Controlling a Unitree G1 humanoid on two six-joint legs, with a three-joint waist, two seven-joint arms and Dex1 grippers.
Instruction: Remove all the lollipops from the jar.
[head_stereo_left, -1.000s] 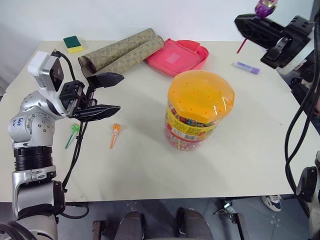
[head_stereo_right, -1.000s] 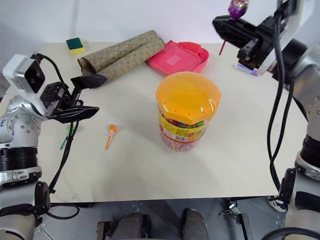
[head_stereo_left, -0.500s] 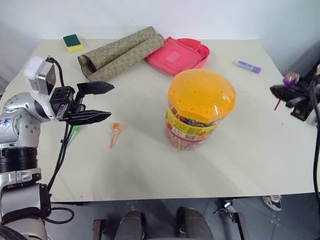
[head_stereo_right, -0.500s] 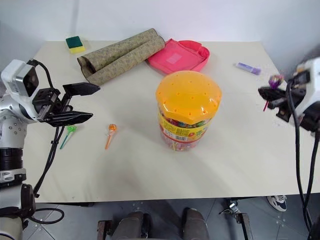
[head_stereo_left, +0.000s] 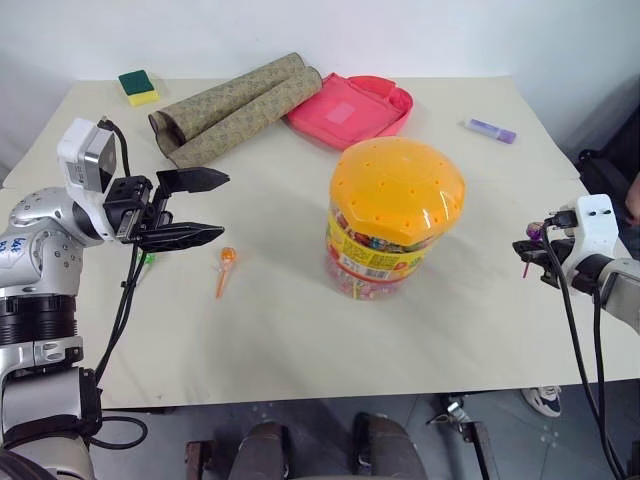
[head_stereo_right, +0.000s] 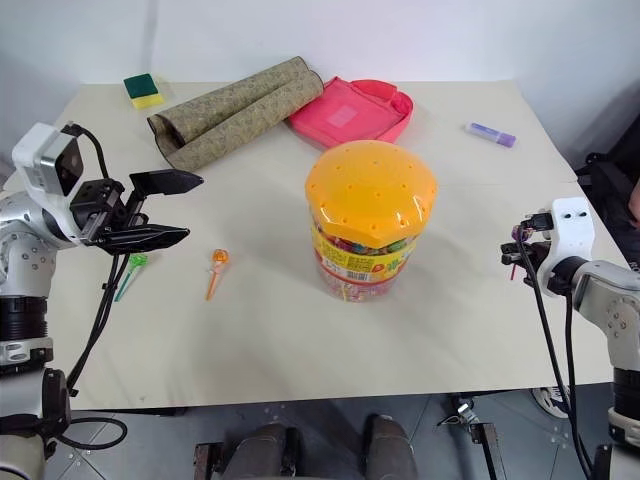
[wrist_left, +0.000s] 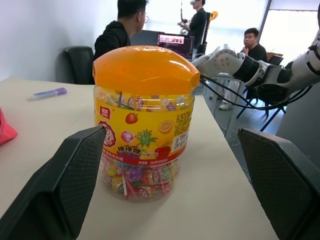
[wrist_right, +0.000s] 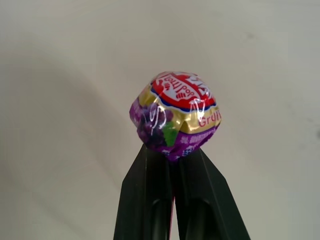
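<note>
Lollipops: the purple lollipop (wrist_right: 175, 115) sits pinched just above the right claw (head_stereo_right: 518, 246), low over the worktop (head_stereo_right: 460, 330), apparently for set-down; the left claw (head_stereo_left: 205, 207) hangs spread toward the jar (head_stereo_left: 395, 220).

The left gripper (head_stereo_left: 205, 207) is hanging at the left of the frame, fingers spread wide and pointing toward the centre, holding nothing. The right gripper (head_stereo_left: 527, 248) is sitting at the right edge, fingers (wrist_right: 150, 200) pinching a purple lollipop (wrist_right: 175, 116)
</note>
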